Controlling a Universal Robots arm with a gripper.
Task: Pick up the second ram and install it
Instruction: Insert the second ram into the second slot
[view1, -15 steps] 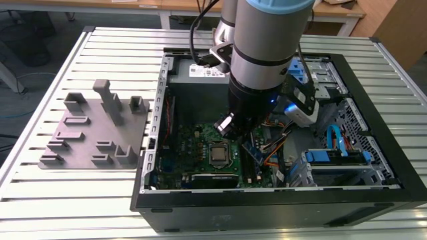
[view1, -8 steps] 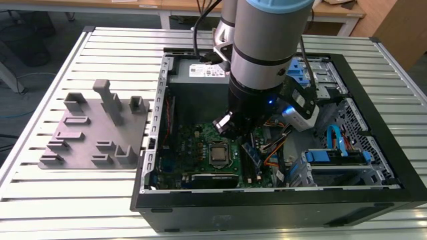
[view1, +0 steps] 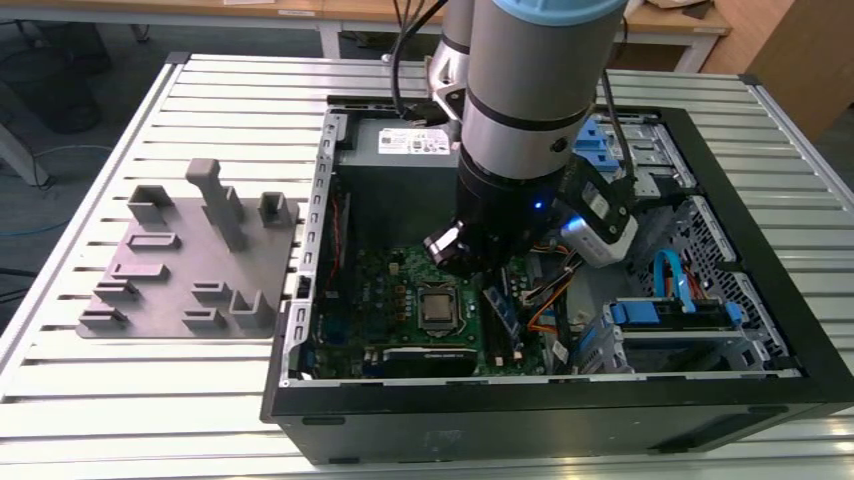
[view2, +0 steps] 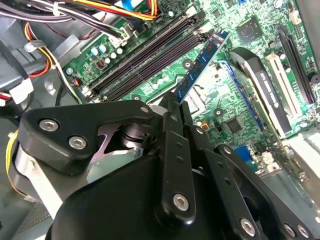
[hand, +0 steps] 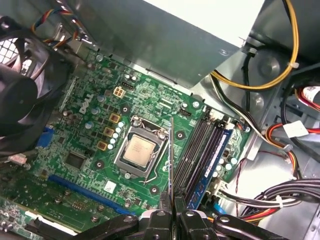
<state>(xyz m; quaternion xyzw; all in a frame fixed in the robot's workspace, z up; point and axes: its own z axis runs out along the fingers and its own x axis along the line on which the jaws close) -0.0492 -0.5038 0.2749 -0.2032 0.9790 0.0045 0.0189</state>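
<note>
Although the gripper (hand: 173, 214) has its fingers clamped on the second ram (hand: 171, 150), that stick hangs edge-on over the motherboard (hand: 90, 130) beside the slots (hand: 194, 145), not yet seated, while another stick (hand: 211, 159) appears seated.

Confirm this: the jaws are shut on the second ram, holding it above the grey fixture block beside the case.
Wrong place. The gripper has its jaws shut on the second ram, but it hangs above the motherboard inside the case, as the first wrist view shows.
</note>
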